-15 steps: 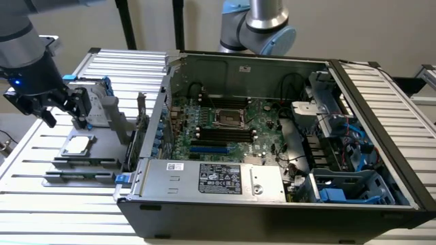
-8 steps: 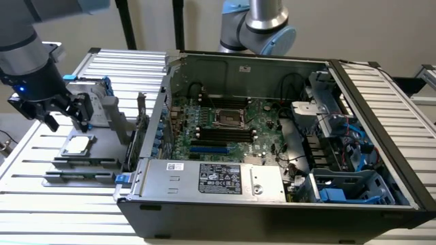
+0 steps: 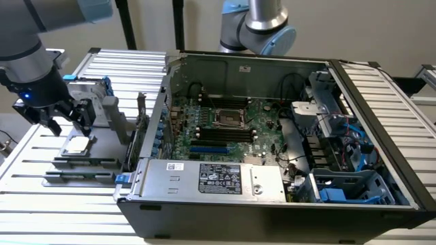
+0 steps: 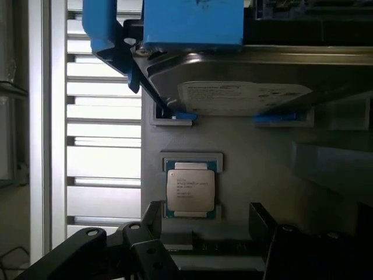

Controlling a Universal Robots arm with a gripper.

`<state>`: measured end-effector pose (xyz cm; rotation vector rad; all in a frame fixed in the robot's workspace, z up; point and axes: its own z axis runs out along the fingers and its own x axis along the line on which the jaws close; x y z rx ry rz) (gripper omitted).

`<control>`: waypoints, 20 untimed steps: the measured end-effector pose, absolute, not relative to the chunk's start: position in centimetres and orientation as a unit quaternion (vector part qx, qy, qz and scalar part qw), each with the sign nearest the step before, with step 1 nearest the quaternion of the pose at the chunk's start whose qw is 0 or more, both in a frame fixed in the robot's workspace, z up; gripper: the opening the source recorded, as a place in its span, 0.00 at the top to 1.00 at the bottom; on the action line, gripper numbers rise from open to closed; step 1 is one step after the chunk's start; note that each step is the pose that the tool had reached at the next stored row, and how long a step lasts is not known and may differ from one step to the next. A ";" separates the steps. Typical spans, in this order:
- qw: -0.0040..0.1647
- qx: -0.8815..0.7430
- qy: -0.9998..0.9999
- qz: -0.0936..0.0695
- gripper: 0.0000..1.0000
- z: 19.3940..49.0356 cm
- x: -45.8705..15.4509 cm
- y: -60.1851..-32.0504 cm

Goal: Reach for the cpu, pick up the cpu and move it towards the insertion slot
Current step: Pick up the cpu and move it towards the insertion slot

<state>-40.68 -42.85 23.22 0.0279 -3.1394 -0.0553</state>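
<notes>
The cpu (image 4: 189,193) lay untouched beneath the gripper (image 3: 71,130), jaws wide; an off-centre descent risked nudging it askew.

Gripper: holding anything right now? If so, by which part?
Nothing is held. The gripper hangs open above the cpu, which lies flat in its tray with the fingers spread apart, not closed on it.

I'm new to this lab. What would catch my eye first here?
The big open computer case takes up the exterior view's right, a square socket at its middle. At the exterior view's left, the open gripper hangs over the small silver chip on a grey holder.
</notes>
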 end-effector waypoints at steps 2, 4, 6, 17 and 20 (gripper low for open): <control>0.001 0.009 -1.000 -0.018 0.29 22.9 -40.7 -42.8; 0.001 0.009 -1.000 -0.018 0.29 22.5 -40.7 -42.8; 0.001 0.007 -1.000 -0.018 0.29 22.1 -40.7 -42.8; 0.001 0.002 -1.000 -0.018 0.29 20.2 -41.2 -42.8; 0.001 0.001 -1.000 -0.018 0.29 20.0 -41.2 -42.8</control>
